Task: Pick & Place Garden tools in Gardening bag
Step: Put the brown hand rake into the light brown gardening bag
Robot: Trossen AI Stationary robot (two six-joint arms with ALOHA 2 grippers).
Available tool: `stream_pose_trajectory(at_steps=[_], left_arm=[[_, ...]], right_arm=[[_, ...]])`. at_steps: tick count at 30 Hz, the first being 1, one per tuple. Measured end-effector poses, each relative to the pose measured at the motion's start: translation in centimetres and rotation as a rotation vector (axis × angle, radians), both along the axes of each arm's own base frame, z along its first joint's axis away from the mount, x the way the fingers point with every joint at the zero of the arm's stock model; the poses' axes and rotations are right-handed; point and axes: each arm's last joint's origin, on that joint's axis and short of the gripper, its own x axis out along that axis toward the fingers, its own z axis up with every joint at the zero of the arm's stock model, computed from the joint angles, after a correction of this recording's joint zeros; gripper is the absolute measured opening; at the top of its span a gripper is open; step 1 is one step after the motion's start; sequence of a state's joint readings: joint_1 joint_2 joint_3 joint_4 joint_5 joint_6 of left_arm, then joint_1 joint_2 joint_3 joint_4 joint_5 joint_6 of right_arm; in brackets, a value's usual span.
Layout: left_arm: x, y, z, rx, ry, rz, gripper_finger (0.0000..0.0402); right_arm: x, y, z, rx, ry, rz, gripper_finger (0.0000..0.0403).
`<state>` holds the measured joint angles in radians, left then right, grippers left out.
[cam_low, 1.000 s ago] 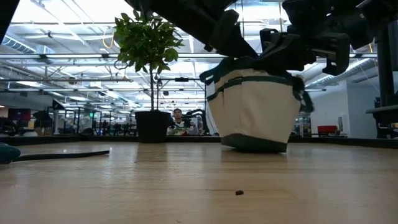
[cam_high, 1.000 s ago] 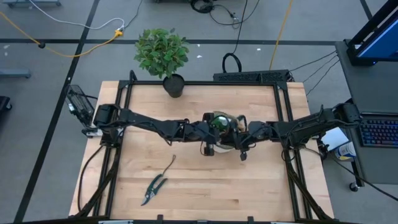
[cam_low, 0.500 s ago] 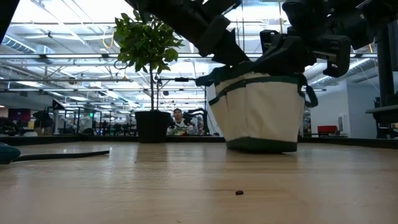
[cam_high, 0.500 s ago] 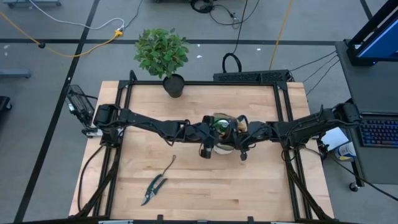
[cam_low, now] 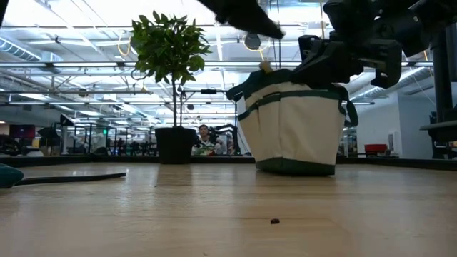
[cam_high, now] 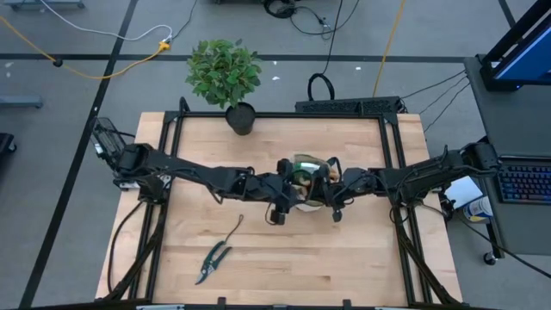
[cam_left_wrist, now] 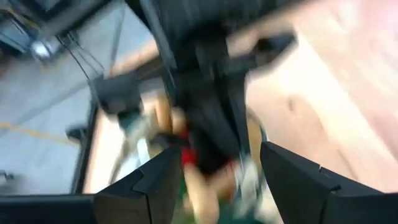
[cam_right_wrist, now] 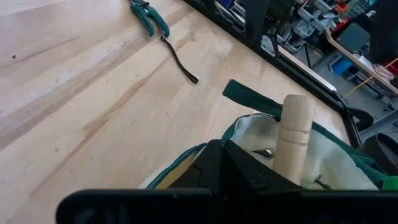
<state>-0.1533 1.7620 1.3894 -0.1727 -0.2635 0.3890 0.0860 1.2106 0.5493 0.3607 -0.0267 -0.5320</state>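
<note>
Just bag beside left gripper

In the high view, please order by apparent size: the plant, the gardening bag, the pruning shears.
1. Plant, widest with its foliage.
2. Gardening bag, partly hidden by both arms, so less sure.
3. Pruning shears, smallest.

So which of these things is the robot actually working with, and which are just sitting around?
Part of the job:
- gardening bag, with a wooden tool handle sticking out
- pruning shears on the table
- thin wrist strap attached to them
- left gripper, fingers open
- right gripper, shut on the bag's rim

Just sitting around:
- potted plant
- keyboard
</note>
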Motion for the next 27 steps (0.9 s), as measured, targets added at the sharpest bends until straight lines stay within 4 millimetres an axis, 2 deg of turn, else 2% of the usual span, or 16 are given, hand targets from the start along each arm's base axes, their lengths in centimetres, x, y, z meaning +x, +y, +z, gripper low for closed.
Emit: stream_pose_trajectory(at_steps=[5, 9, 14, 19, 27], left_arm=[[-2.0, -0.1, 0.5, -0.030, 0.122, 0.028, 0.0225], [-2.5, -0.1, -0.6, -0.127, 0.208, 0.116, 0.0225], [-2.3, -0.1, -1.9, -0.181, 0.232, 0.162, 0.0225], [-1.9, -0.2, -2.1, -0.218, 0.194, 0.180, 0.0225], [-1.1, 0.9, -3.3, -0.244, 0.202, 0.233, 0.0214]], right_arm=[[0.0, 0.0, 0.0, -0.001, 0.000, 0.001, 0.0002], [0.0, 0.0, 0.0, -0.002, 0.004, 0.002, 0.0002], [0.0, 0.0, 0.1, -0.002, -0.009, 0.001, 0.0002], [0.0, 0.0, 0.1, 0.000, -0.009, 0.001, 0.0002], [0.1, 0.0, 0.2, 0.005, -0.016, -0.001, 0.0002]])
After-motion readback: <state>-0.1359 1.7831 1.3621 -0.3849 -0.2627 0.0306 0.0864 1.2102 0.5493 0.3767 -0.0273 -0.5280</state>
